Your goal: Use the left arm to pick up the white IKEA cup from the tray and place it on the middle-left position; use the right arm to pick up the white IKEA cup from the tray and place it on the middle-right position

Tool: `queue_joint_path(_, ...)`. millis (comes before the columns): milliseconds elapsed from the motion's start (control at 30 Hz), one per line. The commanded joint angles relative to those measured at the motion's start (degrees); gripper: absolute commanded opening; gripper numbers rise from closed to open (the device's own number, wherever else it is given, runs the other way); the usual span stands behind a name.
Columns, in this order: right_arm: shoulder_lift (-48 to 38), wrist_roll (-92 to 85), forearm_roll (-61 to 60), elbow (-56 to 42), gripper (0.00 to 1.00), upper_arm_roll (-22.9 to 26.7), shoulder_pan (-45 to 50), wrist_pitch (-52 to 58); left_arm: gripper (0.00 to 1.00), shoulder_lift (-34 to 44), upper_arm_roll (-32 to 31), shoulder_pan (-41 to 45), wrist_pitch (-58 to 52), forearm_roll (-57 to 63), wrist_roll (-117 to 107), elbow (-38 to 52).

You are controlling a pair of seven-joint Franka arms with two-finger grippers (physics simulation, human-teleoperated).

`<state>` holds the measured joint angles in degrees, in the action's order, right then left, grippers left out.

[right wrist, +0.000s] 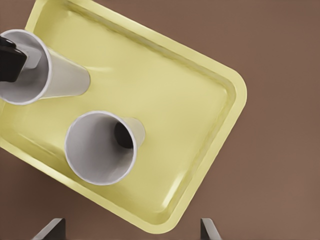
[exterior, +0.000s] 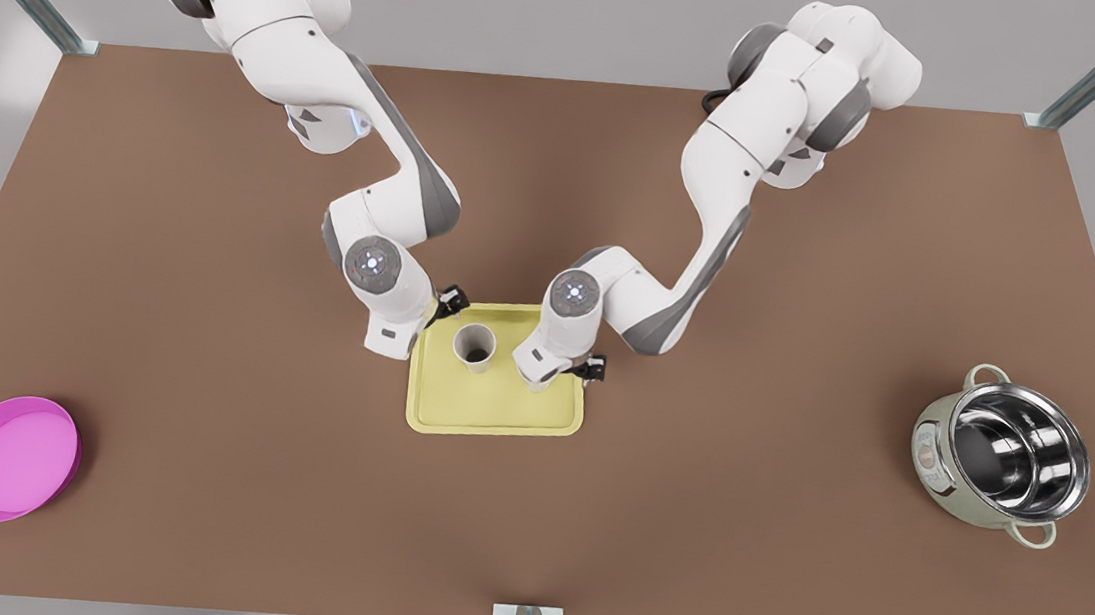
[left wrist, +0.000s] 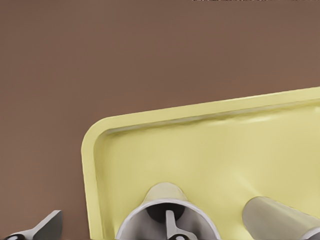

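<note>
The pale yellow tray (exterior: 497, 413) lies mid-table. One white cup (exterior: 474, 346) stands upright in its front-view left half; a second white cup (right wrist: 100, 147) stands beside it. My left gripper (left wrist: 110, 227) hangs open at the tray's left edge. One of its fingers (left wrist: 172, 225) shows against the first cup's (left wrist: 167, 212) mouth and the other lies outside the rim. The second cup (left wrist: 280, 220) is farther along the tray (left wrist: 210, 150). My right gripper (right wrist: 130, 231) is open above the second cup and hides it in the front view. The first cup (right wrist: 35, 67) shows with a dark gripper part at its rim.
A round pink dish (exterior: 12, 459) sits at the front view's near left. A steel pot (exterior: 1003, 457) with handles stands upright at the right. Bare brown tabletop (exterior: 247, 399) spreads on both sides of the tray. Both arms reach in from the far edge.
</note>
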<state>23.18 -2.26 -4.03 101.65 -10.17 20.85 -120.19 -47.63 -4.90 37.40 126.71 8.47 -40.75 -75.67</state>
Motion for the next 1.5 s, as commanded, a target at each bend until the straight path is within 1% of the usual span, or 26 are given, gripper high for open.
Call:
queue_joint_path(0,1.34,2.97,0.43,-0.13,1.00,-0.02,0.16,-6.90,1.00,-0.09,-0.02,0.04,3.81,0.93,-13.04,-0.18)
queue_joint_path(67,3.71,3.49,0.34,-3.56,1.00,-0.02,0.25,-6.90,1.00,-0.97,-0.02,0.13,5.12,0.93,-13.04,-0.18)
queue_joint_path(133,4.77,5.16,0.25,-3.56,1.00,0.07,2.44,-6.99,1.00,-1.41,-0.02,0.04,5.39,1.02,-13.04,-0.18)
queue_joint_path(167,5.47,5.52,0.25,-4.17,1.00,0.07,2.44,-6.99,0.94,-1.50,-0.02,0.04,5.74,1.02,-13.04,-0.18)
queue_joint_path(200,6.34,5.52,0.25,-4.70,1.00,0.07,2.53,-6.99,0.84,-1.59,-0.02,0.04,5.74,1.02,-13.04,-0.18)
queue_joint_path(267,7.23,5.52,2.44,-5.05,1.00,0.24,2.36,-9.27,0.48,-1.50,0.07,-0.05,5.65,0.93,-12.95,-0.10)
queue_joint_path(400,8.81,5.52,2.62,-4.97,1.00,0.33,2.09,-9.98,0.38,-0.89,0.07,-0.22,4.86,0.93,-12.95,0.08)
queue_joint_path(467,9.51,5.52,2.62,-4.97,1.00,0.33,2.09,-10.07,0.26,-0.71,0.07,-0.13,3.98,0.93,-12.95,0.08)
queue_joint_path(500,9.86,5.52,2.62,-4.97,1.00,0.42,2.09,-11.21,0.23,-0.71,0.07,-0.05,3.98,1.02,-12.95,0.08)
queue_joint_path(567,10.13,5.52,2.71,-4.97,1.00,0.68,2.09,-11.30,0.19,-0.18,0.07,-0.05,0.91,0.93,-12.95,0.34)
queue_joint_path(633,10.57,5.52,2.71,-4.97,1.00,0.68,2.09,-11.30,0.18,1.13,0.07,-0.13,-0.93,0.93,-12.86,0.34)
queue_joint_path(700,10.92,5.52,2.71,-4.97,1.00,0.68,2.09,-11.39,0.18,4.12,0.16,-0.92,-4.44,0.40,-11.81,0.08)
queue_joint_path(733,11.00,5.60,2.62,-4.97,1.00,0.68,2.09,-11.39,0.18,7.01,-0.02,-2.76,-7.26,-1.96,-8.91,-0.45)
queue_joint_path(800,11.71,5.60,2.62,-4.97,1.00,0.68,2.09,-11.91,0.20,13.87,-0.02,-6.54,-5.87,-2.93,-3.03,-8.79)
queue_joint_path(867,12.23,5.60,2.62,-4.88,0.99,0.68,2.09,-12.79,0.21,16.51,0.07,-11.46,-4.72,-2.76,4.62,-11.87)
queue_joint_path(900,12.50,5.60,2.62,-4.88,0.96,0.68,2.09,-12.88,0.21,17.92,0.07,-14.71,-4.54,-2.76,9.97,-13.36)
queue_joint_path(933,12.50,5.60,2.71,-4.97,0.90,0.68,2.09,-12.88,0.21,19.06,0.07,-17.26,-3.15,-2.94,14.81,-15.12)
queue_joint_path(1000,12.41,5.52,2.71,-4.97,0.63,0.68,2.09,-12.88,0.21,22.05,-0.02,-24.48,11.53,-3.20,26.33,-26.46)
queue_joint_path(1033,12.41,5.52,2.71,-4.97,0.51,0.68,2.09,-12.88,0.21,22.58,-0.11,-27.28,14.09,-3.37,31.16,-28.40)
queue_joint_path(1067,12.41,5.52,2.71,-4.97,0.46,0.68,2.09,-12.88,0.21,23.11,-0.02,-31.50,16.37,-9.78,43.90,-30.33)
queue_joint_path(1100,12.41,5.52,2.71,-4.97,0.43,0.68,2.09,-12.88,0.21,22.76,-0.02,-34.76,18.31,-12.16,52.17,-30.59)
queue_joint_path(1167,12.32,5.60,2.71,-4.97,0.36,0.68,2.09,-12.88,0.21,22.49,-0.11,-34.85,24.28,-12.16,52.44,-33.14)
queue_joint_path(1300,12.15,5.78,2.71,-5.05,0.28,0.68,2.27,-12.35,0.21,21.62,0.07,-34.67,32.02,-11.55,52.35,-35.25)
queue_joint_path(1333,12.15,5.78,2.63,-5.05,0.24,0.68,2.27,-12.35,0.21,21.44,0.16,-34.59,33.25,-11.46,52.53,-35.25)
queue_joint_path(1367,11.71,5.78,2.62,-5.05,0.21,0.68,2.27,-12.18,0.21,21.61,0.60,-34.59,33.86,-7.16,52.27,-35.25)
queue_joint_path(1467,11.18,5.78,2.54,-5.05,0.12,0.59,2.27,-11.04,0.21,21.44,1.21,-34.50,35.18,-3.64,49.11,-35.34)
